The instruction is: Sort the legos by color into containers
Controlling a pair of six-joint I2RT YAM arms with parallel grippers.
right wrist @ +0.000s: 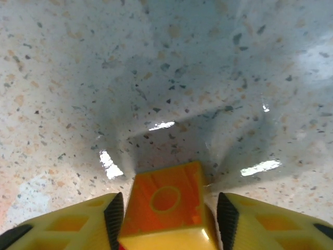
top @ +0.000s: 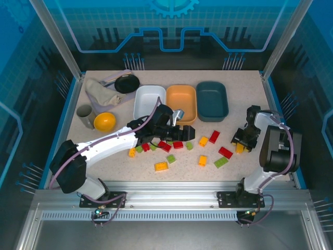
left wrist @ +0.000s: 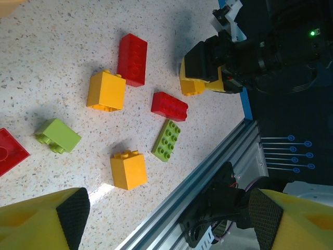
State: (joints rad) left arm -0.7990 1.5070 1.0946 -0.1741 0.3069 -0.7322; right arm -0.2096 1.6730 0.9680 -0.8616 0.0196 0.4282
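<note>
Right pincer (right wrist: 169,213): is flanking your yellow-orange brick (right wrist: 165,198); whether it is clamping, you cannot tell.
Handling: looking light, stiff, slick; aim for flat sides.

— Item one, white-and-black left arm (top: 104,146)?
— Reaching toward centre; left gripper (left wrist: 169,211) gaping, yellow fingers (left wrist: 41,221) standing wide apart.
— Item two, right arm (top: 276,148)?
— Pointing downward; right gripper (right wrist: 169,208) clamping a yellow-orange plastic brick (right wrist: 165,229).

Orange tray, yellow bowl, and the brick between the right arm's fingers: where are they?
orange tray (top: 181,100), top view, bare floor inside.
yellow bowl (top: 104,122), top view, middle of the bowl.
yellow brick (right wrist: 165,208), right wrist view, its top face.
</note>
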